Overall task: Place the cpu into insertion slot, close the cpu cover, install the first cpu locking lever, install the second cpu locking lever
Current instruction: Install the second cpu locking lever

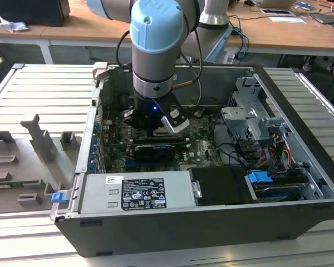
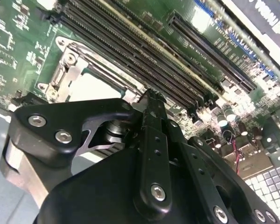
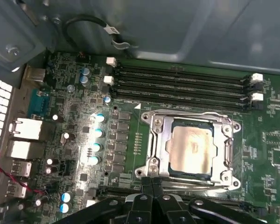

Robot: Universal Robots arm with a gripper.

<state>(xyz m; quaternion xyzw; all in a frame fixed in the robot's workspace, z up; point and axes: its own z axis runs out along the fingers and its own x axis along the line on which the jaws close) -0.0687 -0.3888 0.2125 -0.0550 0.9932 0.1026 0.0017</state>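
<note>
Cpu (image 3: 191, 147) under cover (image 3: 159, 140), beside hand (image 3: 151, 184)

The cpu (image 3: 192, 148) shows a pale, brushed metal top with a dull sheen, framed by the cpu cover (image 3: 159, 140) of bright, smooth silvery metal. Just beyond the tool (image 3: 151, 186), whose fingers (image 2: 151, 154) are matt black with shiny screw heads, the motherboard (image 3: 275, 135) looks glossy green.
</note>
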